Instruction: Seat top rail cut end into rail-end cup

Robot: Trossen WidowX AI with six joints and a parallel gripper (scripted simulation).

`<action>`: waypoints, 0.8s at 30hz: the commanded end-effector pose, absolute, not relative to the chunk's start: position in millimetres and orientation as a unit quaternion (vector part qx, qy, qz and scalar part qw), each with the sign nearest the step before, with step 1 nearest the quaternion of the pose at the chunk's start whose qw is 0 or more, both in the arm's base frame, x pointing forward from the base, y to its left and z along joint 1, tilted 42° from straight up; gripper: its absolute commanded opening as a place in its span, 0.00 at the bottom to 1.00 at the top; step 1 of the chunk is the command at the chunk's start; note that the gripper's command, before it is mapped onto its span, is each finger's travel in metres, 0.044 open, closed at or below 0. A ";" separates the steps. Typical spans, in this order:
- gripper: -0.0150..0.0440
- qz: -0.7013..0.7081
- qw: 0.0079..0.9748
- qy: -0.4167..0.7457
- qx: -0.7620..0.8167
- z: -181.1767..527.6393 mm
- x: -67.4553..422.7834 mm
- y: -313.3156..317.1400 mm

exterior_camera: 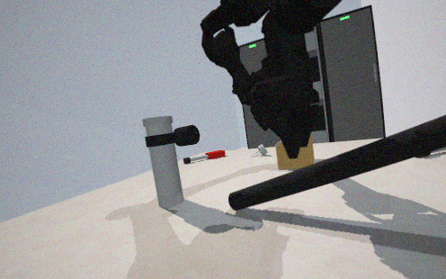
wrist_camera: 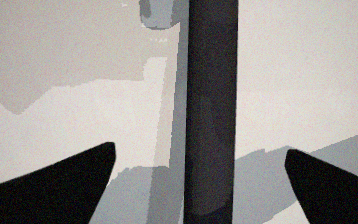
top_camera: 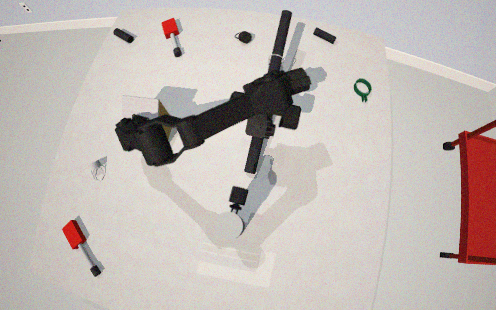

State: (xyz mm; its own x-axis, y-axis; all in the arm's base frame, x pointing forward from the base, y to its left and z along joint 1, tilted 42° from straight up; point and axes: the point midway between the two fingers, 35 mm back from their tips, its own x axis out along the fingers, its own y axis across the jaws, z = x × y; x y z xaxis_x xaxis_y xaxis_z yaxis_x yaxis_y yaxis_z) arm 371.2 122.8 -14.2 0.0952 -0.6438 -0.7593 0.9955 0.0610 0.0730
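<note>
The dark rail point(top_camera: 255, 154) point(exterior_camera: 317, 179) point(wrist_camera: 211, 100) slopes down to its cut end, which is free, below and apart from the black rail-end cup point(top_camera: 238, 195) point(exterior_camera: 187, 135). The cup hangs on the black brace band point(exterior_camera: 159, 139), high on the grey post point(top_camera: 228, 226) point(exterior_camera: 166, 175), just below its cap. A thin pale loop point(top_camera: 276, 56) shows around the rail's far part. My gripper point(exterior_camera: 293, 157) point(wrist_camera: 200, 154) is open and empty above the rail; in the wrist view the fingers stand wide on either side of it. In the top view the arm hides the fingertips and the rail's middle.
A tan wedge block point(top_camera: 164, 111) point(exterior_camera: 295, 155) stands left of the rail, beneath the arm. Red-ended tools point(top_camera: 170, 28) point(top_camera: 73, 234) lie at the back and front left. A green ring point(top_camera: 362, 88) lies right; a short black cylinder point(top_camera: 324, 35) lies behind.
</note>
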 end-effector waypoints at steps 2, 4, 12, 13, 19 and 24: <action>1.00 -0.611 0.674 0.283 0.305 -25.6 370.8 112.3; 1.00 -0.611 0.674 0.283 0.305 -25.6 370.8 112.3; 1.00 -0.611 0.674 0.283 0.305 -32.3 372.1 106.8; 1.00 -0.611 0.674 0.283 0.305 -33.6 372.4 105.8; 1.00 -0.611 0.674 0.283 0.305 -41.0 373.7 99.5; 1.00 -0.611 0.674 0.283 0.305 -47.1 374.5 94.2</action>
State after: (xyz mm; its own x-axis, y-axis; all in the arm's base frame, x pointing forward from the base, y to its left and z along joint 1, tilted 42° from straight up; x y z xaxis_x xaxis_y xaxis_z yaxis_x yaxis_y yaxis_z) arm 376.0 100.5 -41.1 0.0985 -0.6431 -0.7594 0.9951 0.0630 0.0757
